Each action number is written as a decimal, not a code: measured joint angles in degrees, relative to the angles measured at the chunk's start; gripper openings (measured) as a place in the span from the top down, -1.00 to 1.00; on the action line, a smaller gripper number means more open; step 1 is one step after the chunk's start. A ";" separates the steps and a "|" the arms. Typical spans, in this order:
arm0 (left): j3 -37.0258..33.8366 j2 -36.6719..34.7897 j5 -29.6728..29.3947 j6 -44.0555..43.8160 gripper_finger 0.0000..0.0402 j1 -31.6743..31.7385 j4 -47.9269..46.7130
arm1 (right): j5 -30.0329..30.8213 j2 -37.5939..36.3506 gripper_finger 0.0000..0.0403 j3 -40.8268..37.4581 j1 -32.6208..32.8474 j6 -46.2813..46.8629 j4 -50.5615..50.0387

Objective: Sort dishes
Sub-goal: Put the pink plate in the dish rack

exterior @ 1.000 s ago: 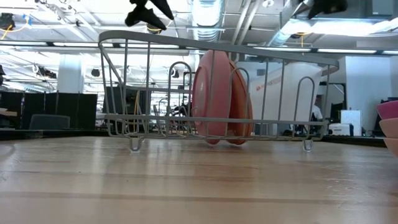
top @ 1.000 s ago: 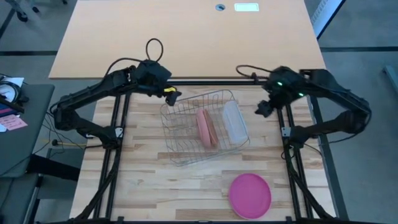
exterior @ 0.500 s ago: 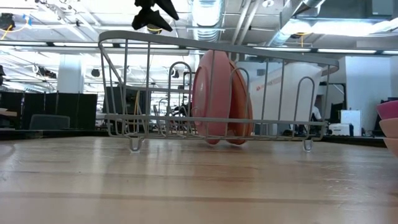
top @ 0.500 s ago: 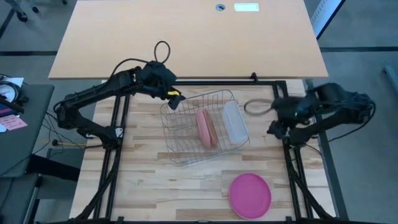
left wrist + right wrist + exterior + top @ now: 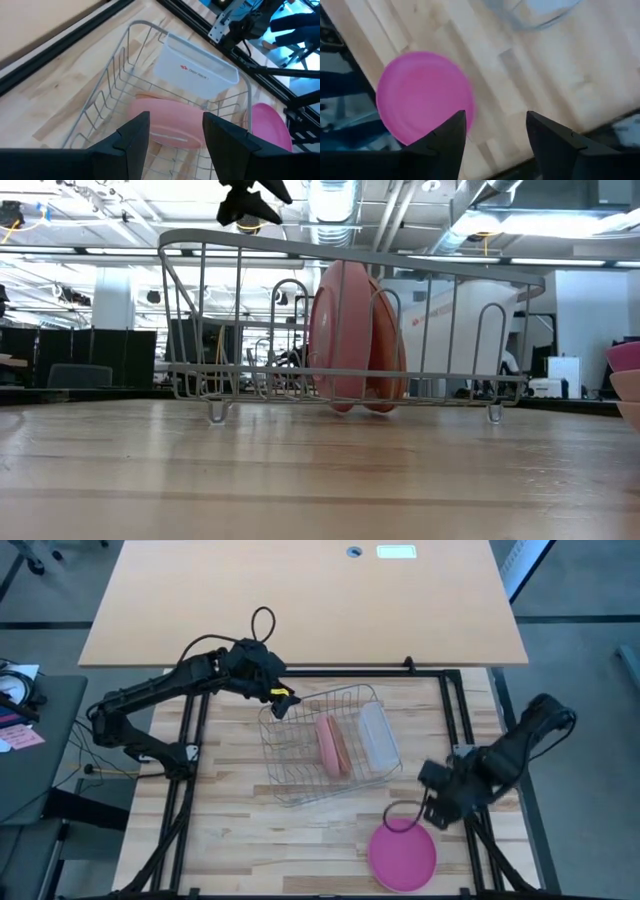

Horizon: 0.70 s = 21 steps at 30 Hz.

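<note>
We see our right gripper [image 5: 432, 802] above the right part of the table, just beside the flat round bright magenta plastic plate [image 5: 402, 853], jaws apart and empty. Our left gripper [image 5: 281, 700] hangs, jaws also apart, over the far corner of the wire dish rack [image 5: 290, 750], where two salmon-orange plates [image 5: 331, 745] stand on edge beside a translucent rectangular tub [image 5: 377, 735]. We judge the flat-lying plate the main risk: fingers closing on its thin rim could skid it across the wood.
</note>
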 joint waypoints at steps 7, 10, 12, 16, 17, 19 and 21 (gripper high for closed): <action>0.00 0.00 2.84 3.80 0.12 -0.04 -0.75 | -0.06 -0.01 0.00 -11.35 6.29 4.95 17.92; 0.00 0.00 3.72 5.92 0.12 -0.04 -1.00 | 0.37 0.03 -0.02 -15.28 6.52 4.25 23.73; 0.00 0.00 4.07 6.78 0.12 -0.04 -1.06 | 0.37 0.05 -0.03 -17.73 6.42 3.22 27.49; 0.00 0.00 4.34 6.87 0.12 -0.06 -2.04 | 0.02 0.05 -0.05 -22.56 4.65 3.01 31.25; 0.00 0.00 5.00 6.58 0.12 -0.16 -2.08 | -0.13 0.05 -0.05 -23.52 4.08 2.81 32.10; 0.00 0.00 6.31 5.14 0.12 -0.64 -2.08 | -1.02 0.05 -0.05 -25.05 3.04 0.81 32.98; 0.00 -0.03 7.02 3.39 0.12 -1.67 -1.97 | -3.04 0.03 -0.05 -26.67 1.68 -1.58 33.85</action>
